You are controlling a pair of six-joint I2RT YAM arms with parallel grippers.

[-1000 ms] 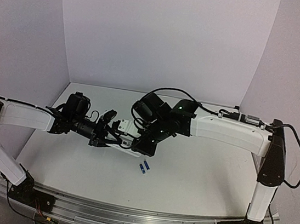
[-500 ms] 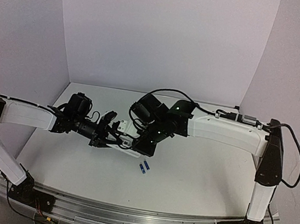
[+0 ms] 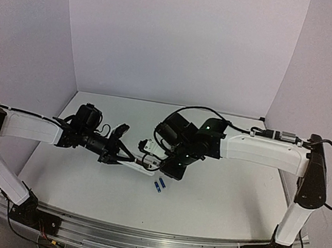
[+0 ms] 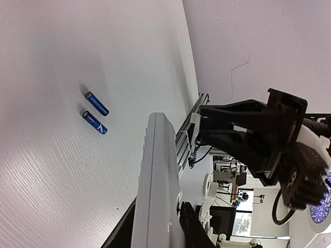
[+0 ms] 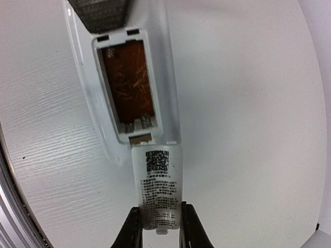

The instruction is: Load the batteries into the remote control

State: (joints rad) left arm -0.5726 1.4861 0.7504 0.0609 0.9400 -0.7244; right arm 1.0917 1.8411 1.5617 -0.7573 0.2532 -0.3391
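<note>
The white remote control (image 3: 137, 167) is held on edge well above the table, with my left gripper (image 3: 118, 153) shut on its sides (image 4: 158, 227). Its back faces the right wrist view, where the battery recess (image 5: 127, 81) is open and empty, orange inside. My right gripper (image 5: 160, 225) is shut on the small white cover piece (image 5: 159, 181), which has a printed label and sits just past the end of the recess. In the top view this gripper (image 3: 152, 153) is right of the remote. Two blue batteries (image 3: 159, 185) lie side by side on the table (image 4: 95, 112), nearer than the remote.
The white table (image 3: 224, 193) is walled by pale panels at the back and sides. My right arm (image 4: 258, 134) reaches in from the right, close over the remote. A metal rail (image 3: 138, 239) runs along the near edge.
My right gripper has drawn back to the right with the cover piece, sliding it off the remote's back. The left gripper and remote have barely moved.
</note>
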